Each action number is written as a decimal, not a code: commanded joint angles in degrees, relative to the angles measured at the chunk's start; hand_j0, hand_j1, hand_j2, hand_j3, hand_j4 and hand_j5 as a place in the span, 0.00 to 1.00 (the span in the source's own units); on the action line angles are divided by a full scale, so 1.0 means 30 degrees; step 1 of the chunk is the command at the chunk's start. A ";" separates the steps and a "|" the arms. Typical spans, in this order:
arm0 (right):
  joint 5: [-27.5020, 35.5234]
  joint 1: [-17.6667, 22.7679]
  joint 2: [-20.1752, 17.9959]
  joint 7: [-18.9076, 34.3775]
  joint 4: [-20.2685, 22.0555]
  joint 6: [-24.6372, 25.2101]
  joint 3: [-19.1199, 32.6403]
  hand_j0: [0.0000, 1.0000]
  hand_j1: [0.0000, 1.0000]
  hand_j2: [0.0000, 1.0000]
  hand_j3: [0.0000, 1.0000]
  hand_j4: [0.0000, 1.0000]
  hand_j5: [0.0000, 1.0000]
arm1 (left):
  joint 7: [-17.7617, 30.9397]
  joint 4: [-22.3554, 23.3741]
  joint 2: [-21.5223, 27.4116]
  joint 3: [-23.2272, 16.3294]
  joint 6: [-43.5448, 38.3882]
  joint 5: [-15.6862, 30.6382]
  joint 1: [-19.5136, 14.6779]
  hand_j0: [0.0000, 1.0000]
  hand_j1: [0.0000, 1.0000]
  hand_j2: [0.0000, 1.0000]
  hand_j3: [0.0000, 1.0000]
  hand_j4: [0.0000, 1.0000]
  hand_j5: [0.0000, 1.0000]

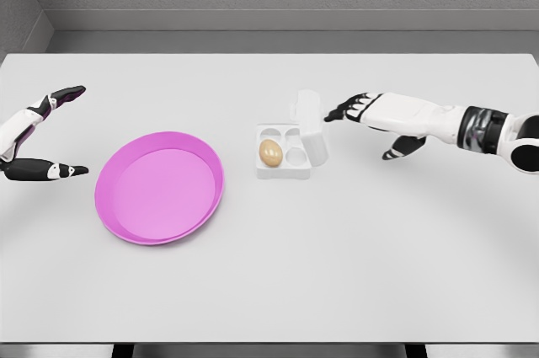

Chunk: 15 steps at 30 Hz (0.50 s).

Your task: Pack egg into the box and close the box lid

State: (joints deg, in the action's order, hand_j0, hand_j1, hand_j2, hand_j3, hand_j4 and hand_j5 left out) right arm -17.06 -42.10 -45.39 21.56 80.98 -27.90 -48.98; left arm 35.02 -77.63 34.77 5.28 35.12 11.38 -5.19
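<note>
Head view, table: a broad table [278,291] with a smooth, matte, pale grey top; behind it runs a rough grey wall.
Head view, box: a small white egg box [290,149] of thin moulded material stands near the middle of the table. Its tray has rounded cups and softly rounded corners.
Head view, lid: the translucent white lid [310,122] is raised, hinged along the far right side of the box and leaning back, so the box is not closed.
Head view, egg: a smooth tan egg [270,152], oval and faintly glossy, sits in the near left cup of the box. The other cups that show hold nothing.
Head view, plate: a shallow round pink plate [160,187] with a raised rim and a plain glossy surface lies left of the box, apart from it. Nothing lies in it.
Head view, right hand: the right hand [364,110], white shell with black fingertips, hovers just right of the raised lid, fingers stretched out toward it and thumb hanging below. It grips nothing, and whether a fingertip touches the lid cannot be told.
Head view, left hand: the left hand [40,135] rests at the left edge of the table, close to the plate, fingers and thumb spread wide, holding nothing.
</note>
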 commanded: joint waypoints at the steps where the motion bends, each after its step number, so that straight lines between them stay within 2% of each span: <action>1: 0.0119 0.0000 -0.0018 -0.0010 0.0459 0.0014 0.0036 1.00 1.00 1.00 1.00 1.00 1.00 | -0.0006 -0.0052 0.0011 -0.0001 -0.0041 0.0160 0.0000 1.00 1.00 1.00 1.00 1.00 1.00; 5: 0.0119 -0.0029 0.0128 -0.0010 0.0869 0.0015 -0.0023 1.00 1.00 1.00 1.00 1.00 1.00 | -0.0006 -0.0052 -0.0019 -0.0001 -0.0041 0.0161 0.0029 1.00 1.00 1.00 1.00 1.00 1.00; 13: 0.0177 0.0000 -0.0164 -0.0010 0.0840 0.0044 0.0446 1.00 1.00 1.00 1.00 1.00 1.00 | -0.0006 -0.0081 0.0010 -0.0001 -0.0041 0.0160 0.0146 1.00 1.00 1.00 1.00 1.00 1.00; 15: 0.0177 0.0176 -0.1277 -0.0039 0.0781 0.0073 0.1529 1.00 1.00 1.00 1.00 1.00 1.00 | -0.0006 -0.0110 -0.0019 -0.0031 -0.0041 0.0160 0.0146 1.00 1.00 1.00 1.00 1.00 1.00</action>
State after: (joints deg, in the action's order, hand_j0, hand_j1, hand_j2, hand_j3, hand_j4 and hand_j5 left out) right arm -16.87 -41.48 -47.20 21.52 83.41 -27.84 -46.46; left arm 35.02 -77.83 34.67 5.25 35.13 11.39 -4.75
